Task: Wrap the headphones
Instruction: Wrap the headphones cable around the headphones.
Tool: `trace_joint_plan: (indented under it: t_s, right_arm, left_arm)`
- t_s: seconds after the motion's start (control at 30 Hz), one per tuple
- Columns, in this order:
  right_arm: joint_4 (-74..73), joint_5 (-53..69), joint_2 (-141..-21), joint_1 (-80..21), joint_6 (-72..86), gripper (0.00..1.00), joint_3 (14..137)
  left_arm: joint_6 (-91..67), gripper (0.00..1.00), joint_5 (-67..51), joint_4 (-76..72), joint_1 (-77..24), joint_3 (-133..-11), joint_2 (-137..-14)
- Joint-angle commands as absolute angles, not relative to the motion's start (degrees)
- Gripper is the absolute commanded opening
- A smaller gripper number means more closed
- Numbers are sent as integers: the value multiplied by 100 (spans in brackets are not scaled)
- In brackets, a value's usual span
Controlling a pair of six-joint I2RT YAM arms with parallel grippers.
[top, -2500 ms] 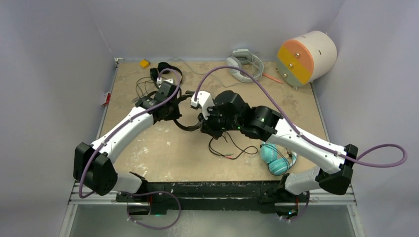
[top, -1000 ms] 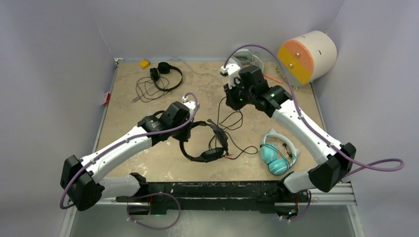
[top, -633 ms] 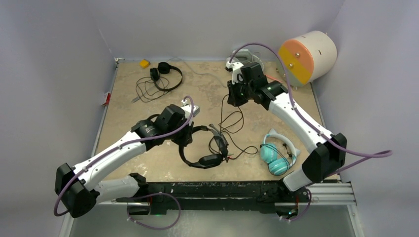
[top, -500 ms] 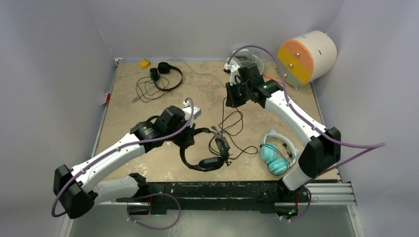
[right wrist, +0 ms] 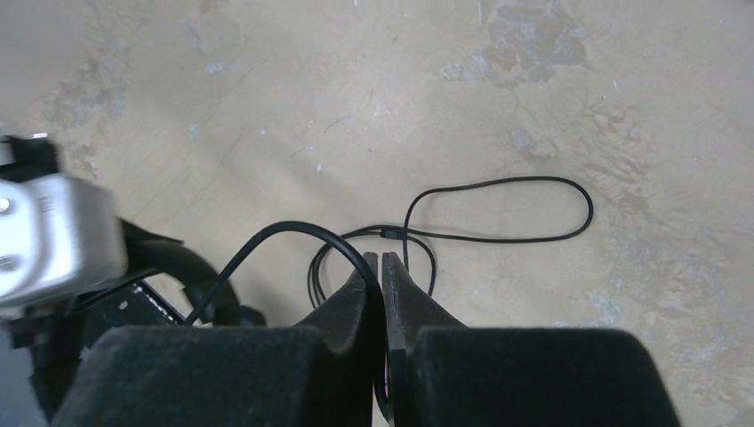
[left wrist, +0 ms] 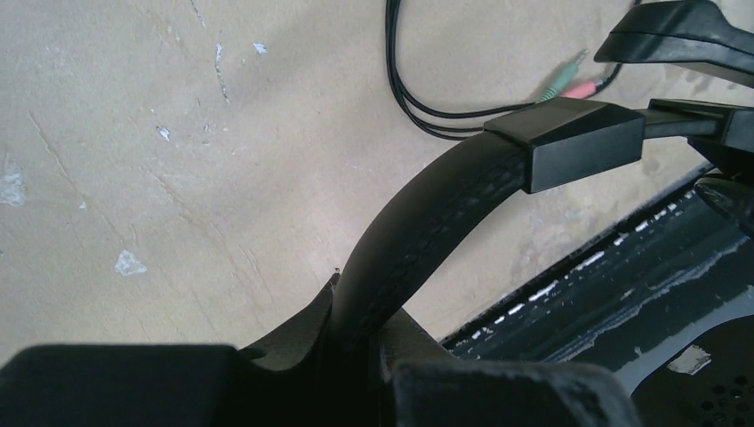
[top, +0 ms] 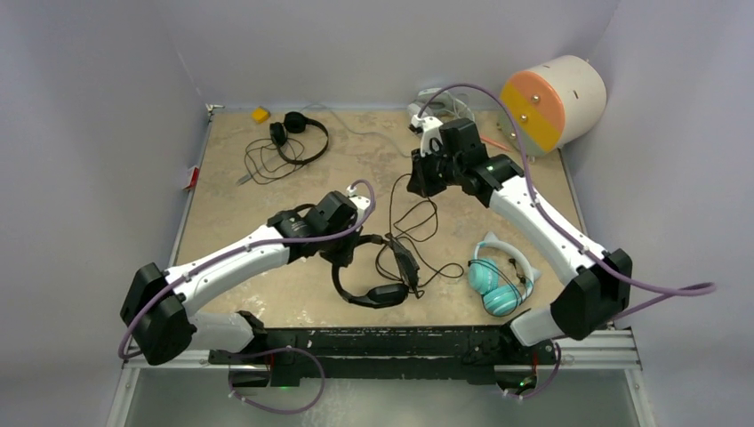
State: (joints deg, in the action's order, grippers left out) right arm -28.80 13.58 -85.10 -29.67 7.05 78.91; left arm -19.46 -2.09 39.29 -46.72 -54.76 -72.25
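Left pincer (top: 345,250) shifted black headphones (top: 379,294) rightward (fingertips hidden).

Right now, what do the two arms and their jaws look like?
Both the left arm and the right arm have white link shells with bulky black joints. A purple cable loops along each. The jaws are black, tapering to thin tips.

The table (left wrist: 160,160) is matt beige, mottled and scuffed with pale chips. The black headphones (left wrist: 418,231) carry ribbed, leather-like matt padding on the band, ending in a smooth plastic slider (left wrist: 569,142). Their cord (right wrist: 498,209) is thin, smooth, faintly glossy and rubbery-looking.
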Motion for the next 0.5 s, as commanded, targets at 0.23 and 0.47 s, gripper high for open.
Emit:
trace_joint_plan:
  t_s: [0.23, 0.47]
  right_arm:
    - [-2676, 1113, -8182, -3103, 888, 4, 7693]
    - [-2693, 1049, -8436, -3105, 896, 4, 7571]
  left_arm:
    - [-2254, 0, 412, 3416, -4974, -6145, -7405]
    - [-2238, 0, 651, 3317, -5045, -6211, -7089]
